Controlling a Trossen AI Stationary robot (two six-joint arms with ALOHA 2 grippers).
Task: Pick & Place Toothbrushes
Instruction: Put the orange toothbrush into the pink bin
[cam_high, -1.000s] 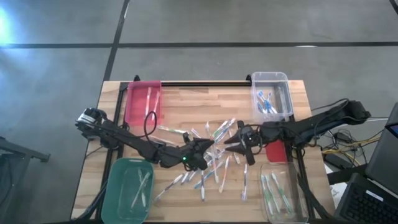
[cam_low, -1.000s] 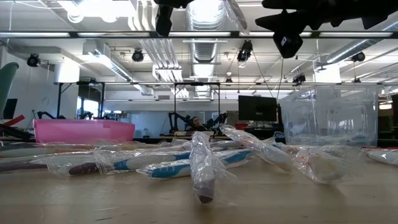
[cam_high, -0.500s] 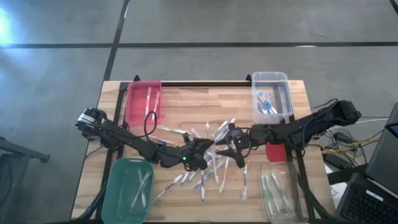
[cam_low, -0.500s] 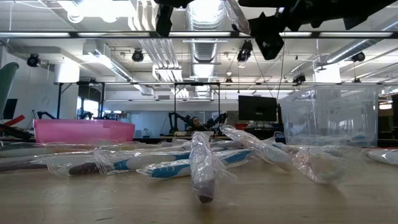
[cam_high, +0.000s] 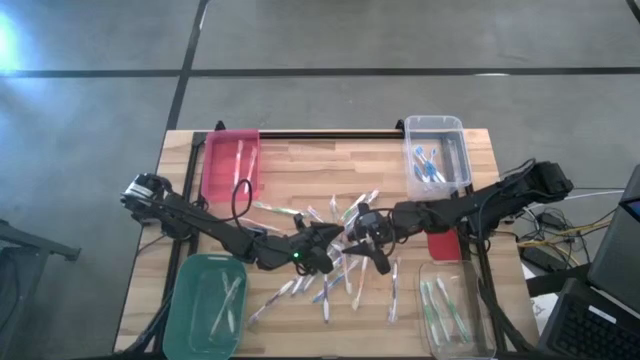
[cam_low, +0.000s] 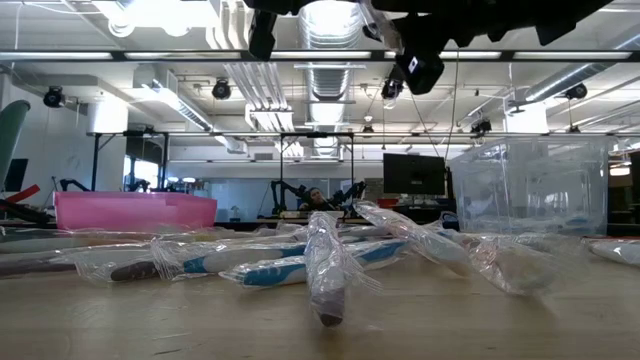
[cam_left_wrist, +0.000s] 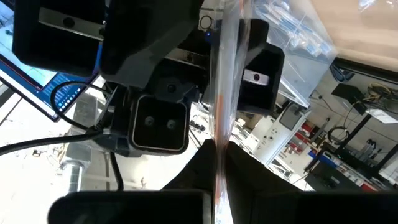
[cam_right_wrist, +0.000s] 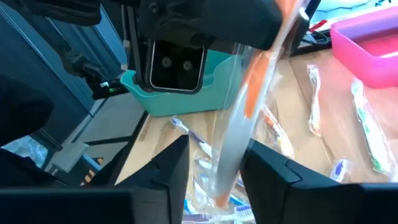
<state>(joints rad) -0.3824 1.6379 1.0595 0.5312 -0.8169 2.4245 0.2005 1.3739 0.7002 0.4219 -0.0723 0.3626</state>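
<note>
A toothbrush in a clear wrapper with orange accents (cam_right_wrist: 249, 106) hangs in the air over the table's middle. My left gripper (cam_high: 335, 238) is shut on it. My right gripper (cam_high: 358, 235) faces it from the table's right side, open, with one finger on either side of the wrapper (cam_right_wrist: 227, 162); whether they touch it I cannot tell. Several loose wrapped toothbrushes (cam_high: 335, 275) lie flat on the wooden table below both grippers. In the low view both grippers show at the top edge, the left one nearer the middle. My left gripper pinches the wrapped toothbrush between its two fingers at one end (cam_left_wrist: 217, 140). The fingers come level from the table's left side. The toothbrush sticks out past the fingertips toward the right arm, lifted clear of the table.
A pink bin (cam_high: 230, 160) stands far left, a green bin (cam_high: 210, 305) near left, a clear bin (cam_high: 437, 150) far right and another clear bin (cam_high: 455, 310) near right, each holding a few toothbrushes. A red object (cam_high: 443, 243) lies under the right arm.
My right gripper has gone toward the table's left edge, up to the left gripper, and its fingers now stand around the held toothbrush. The left gripper and the toothbrush have kept still.
</note>
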